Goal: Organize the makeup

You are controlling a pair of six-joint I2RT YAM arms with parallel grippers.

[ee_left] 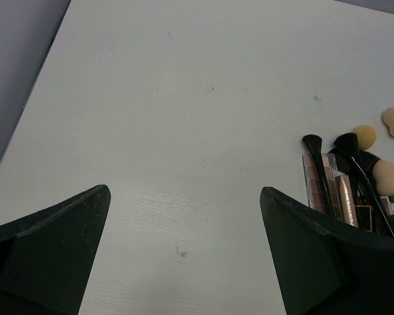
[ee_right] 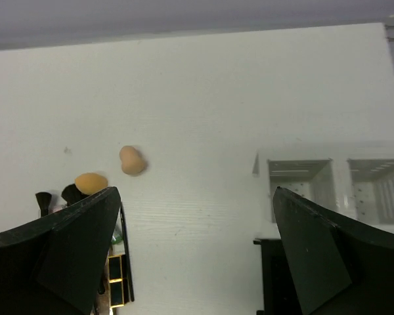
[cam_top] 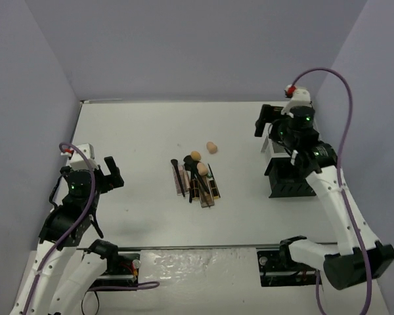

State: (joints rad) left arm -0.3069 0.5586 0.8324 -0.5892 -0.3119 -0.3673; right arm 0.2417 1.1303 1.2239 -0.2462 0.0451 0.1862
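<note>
- Snag risk: the pile (cam_top: 196, 182) is a tangle, with brushes (ee_left: 312, 142) lying across palettes (ee_left: 310, 187). A wide bite there may lift two things at once or drag the rest along.
- Slip risk: the loose sponge (ee_right: 131, 160) is round and looks soft, so an off-centre pinch could squirt it away across the table (ee_left: 184, 98).
- Knock risk: the rack (ee_right: 339, 184) sits close below the right claw (ee_right: 196, 262). A low swing toward the pile could shove it.
- Right claw: jaws wide, holding nothing. In its own view the loose sponge lies at 10 o'clock, apart from it, and the pile is at 8 o'clock beside the left finger.
- Left claw (ee_left: 184, 259): jaws wide, empty. The pile is at 3 o'clock, well apart.
</note>
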